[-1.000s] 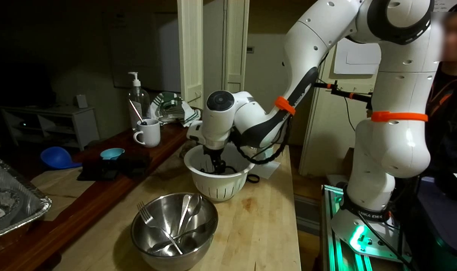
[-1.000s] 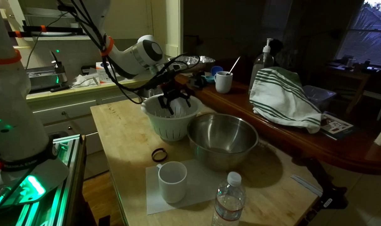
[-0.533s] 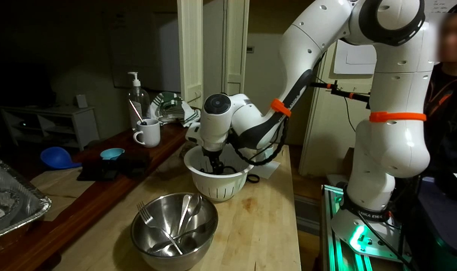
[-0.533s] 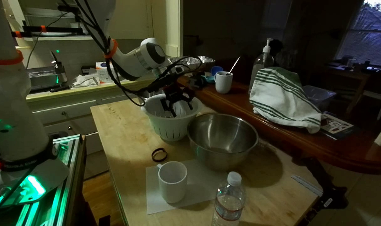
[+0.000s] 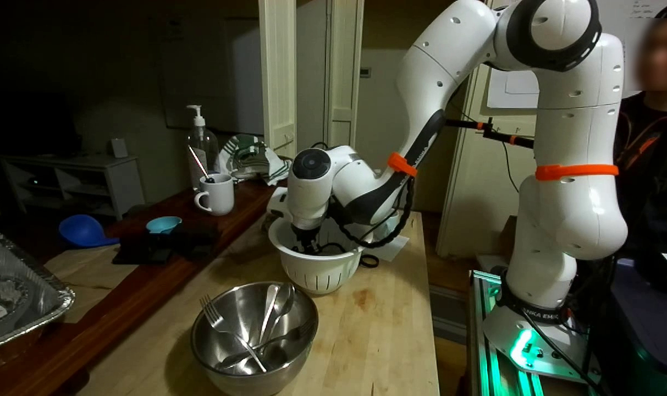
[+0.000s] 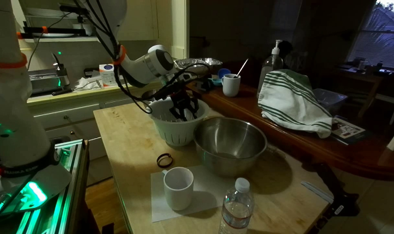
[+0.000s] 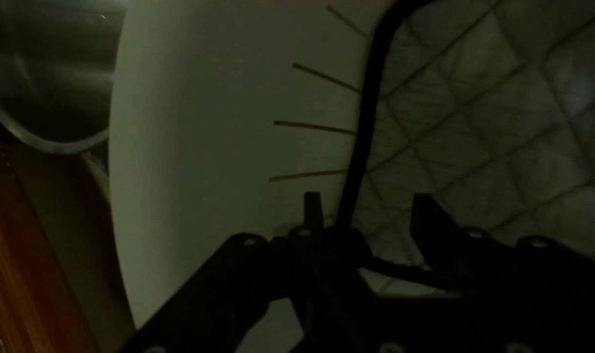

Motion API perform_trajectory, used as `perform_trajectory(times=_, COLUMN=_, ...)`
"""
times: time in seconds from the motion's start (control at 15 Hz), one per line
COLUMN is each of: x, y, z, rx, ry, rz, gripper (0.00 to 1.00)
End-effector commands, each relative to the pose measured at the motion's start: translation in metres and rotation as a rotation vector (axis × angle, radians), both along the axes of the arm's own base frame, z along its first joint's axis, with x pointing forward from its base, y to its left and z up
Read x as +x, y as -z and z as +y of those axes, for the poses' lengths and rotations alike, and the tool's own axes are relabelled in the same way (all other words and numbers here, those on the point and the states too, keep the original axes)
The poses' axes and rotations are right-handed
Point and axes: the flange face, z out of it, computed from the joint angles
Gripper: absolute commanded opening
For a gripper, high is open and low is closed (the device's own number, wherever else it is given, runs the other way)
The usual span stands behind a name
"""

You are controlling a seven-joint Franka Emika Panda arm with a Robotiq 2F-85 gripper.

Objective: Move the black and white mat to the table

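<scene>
Gripper [image 7: 367, 197] with jaws parted, nothing visibly clenched between them. Hangs inside the white colander [image 7: 204, 113], seemingly astride a corner of the black and white mat [image 7: 478, 122], lying within: black binding between the fingertips [image 7: 313, 208] in the wrist view, pale quilting off to one side. Cannot tell whether touching. Sits lower and slightly shifted against half a second ago in both exterior views; looks narrower between the jaws too, though perhaps only from a changed angle. Probably means lining up for a pinch on that corner, with no grasp made so far. Calls next, by judgement, for a squeeze on the binding alone; could otherwise scrape the colander's wall and drag it along. Farther out, just beside the colander in an exterior view, a steel bowl [image 6: 229, 165]; beneath both, the table [image 6: 132, 139], destination for the mat. Needs lifting past the rim first, likely drooping on the way.
</scene>
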Motion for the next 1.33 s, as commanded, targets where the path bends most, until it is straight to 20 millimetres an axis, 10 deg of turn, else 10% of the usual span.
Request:
perform_trajectory(times=0.0, x=0.013, y=0.011, z=0.009, rx=-0.017, ry=-0.027, rz=-0.007, gripper=0.54)
perform_trajectory(times=0.27, x=0.023, y=0.015, z=0.014, rx=-0.025, ry=-0.045, rz=-0.008, gripper=0.62)
perform_trajectory(times=0.73, x=0.027, y=0.020, z=0.012, rx=-0.026, ry=-0.044, rz=-0.009, gripper=0.02)
perform_trajectory(times=1.27, x=-0.007, y=-0.011, z=0.016, rx=0.007, ry=-0.048, rz=-0.051, gripper=0.01)
